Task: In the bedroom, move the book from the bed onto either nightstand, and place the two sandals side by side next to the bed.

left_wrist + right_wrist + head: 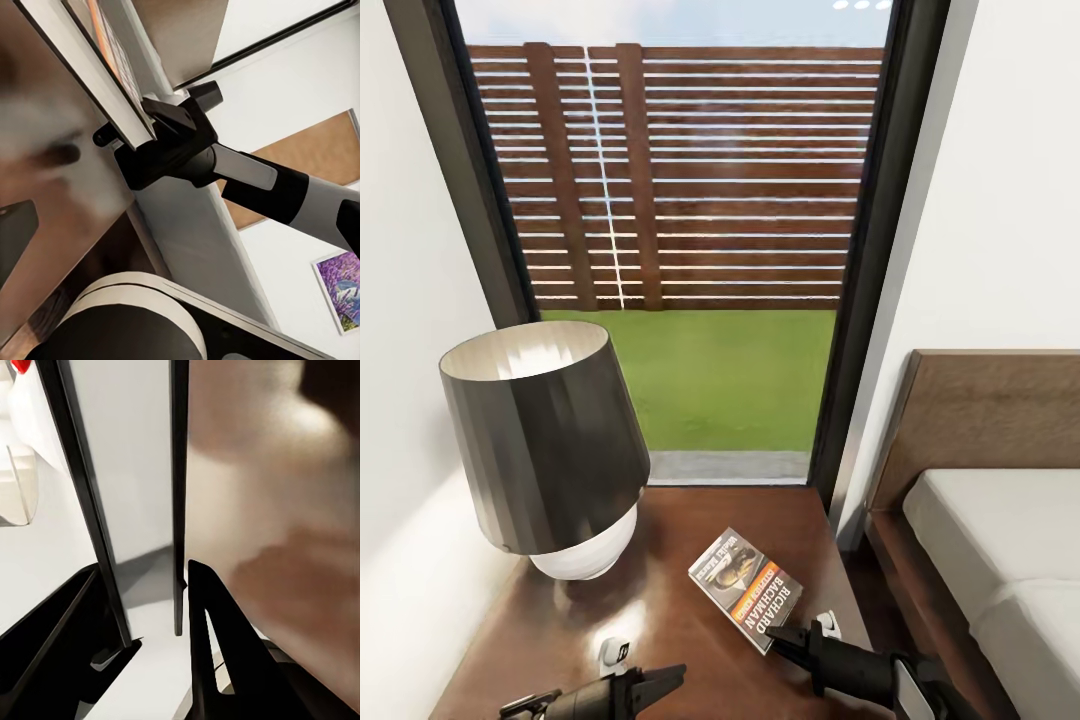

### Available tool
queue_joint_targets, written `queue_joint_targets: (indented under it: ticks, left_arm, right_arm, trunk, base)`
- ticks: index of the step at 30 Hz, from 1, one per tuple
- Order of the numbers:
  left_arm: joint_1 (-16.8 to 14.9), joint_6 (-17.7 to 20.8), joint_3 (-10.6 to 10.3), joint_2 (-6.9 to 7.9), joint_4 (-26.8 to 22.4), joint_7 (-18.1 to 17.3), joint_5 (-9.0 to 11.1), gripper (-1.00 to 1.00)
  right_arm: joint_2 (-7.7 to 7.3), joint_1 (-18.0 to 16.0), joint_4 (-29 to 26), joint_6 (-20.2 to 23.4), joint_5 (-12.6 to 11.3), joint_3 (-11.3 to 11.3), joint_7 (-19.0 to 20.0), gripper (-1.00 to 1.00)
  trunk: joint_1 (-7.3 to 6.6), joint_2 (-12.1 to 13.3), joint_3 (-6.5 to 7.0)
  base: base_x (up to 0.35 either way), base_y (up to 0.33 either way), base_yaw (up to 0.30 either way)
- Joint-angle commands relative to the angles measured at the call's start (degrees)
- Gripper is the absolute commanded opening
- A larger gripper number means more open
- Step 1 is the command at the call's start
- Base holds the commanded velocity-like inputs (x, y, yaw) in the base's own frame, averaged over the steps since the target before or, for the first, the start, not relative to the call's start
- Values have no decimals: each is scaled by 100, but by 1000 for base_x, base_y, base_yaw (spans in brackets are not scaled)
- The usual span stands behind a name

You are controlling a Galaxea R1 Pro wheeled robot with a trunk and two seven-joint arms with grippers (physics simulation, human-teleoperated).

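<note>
Book (746,588), one paperback with "RICHARD BACHMAN" in white letters beside an orange band, is lying flat on the glossy dark-brown nightstand (660,640), toward its right front part. One table lamp (548,445) with a dark shade and a white rounded base is standing on the nightstand's left side, well apart from the book. The right gripper (792,640) is reaching in from the right, its fingertips sitting at the book's near corner; in the left wrist view the same gripper (142,124) is closing around the book's edge (105,79), jaws pinching it. In the right wrist view its dark fingers (217,652) are showing on either side of that thin edge. The left gripper (650,685) is hovering low over the nightstand's front, jaws spread and holding nothing. One bed (1000,540) with a white mattress and wooden headboard is standing just beside the nightstand on the right. A tall dark-framed window (690,250) is rising behind, showing a slatted fence and grass.
</note>
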Motion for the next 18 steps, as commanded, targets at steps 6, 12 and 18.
queue_joint_targets:
  ticks: [6, 12, 18]
  left_arm:
    - [-6, 61, 10, -1, 0, -23, -6, 100]
    - [-6, 61, 10, -1, 0, -23, -7, 100]
    - [-5, 59, 10, -1, 0, -23, -7, 100]
  right_arm:
    - [1, -3, 1, 27, -5, -11, 11, -100]
    - [1, -3, 1, 27, -5, -11, 11, -100]
    - [1, -3, 1, 27, -5, -11, 11, -100]
  trunk:
    - [-1, -2, -5]
    - [-1, -2, -5]
    - [-1, -2, -5]
  base:
    - [0, 0, 0]
    - [0, 0, 0]
    - [0, 0, 0]
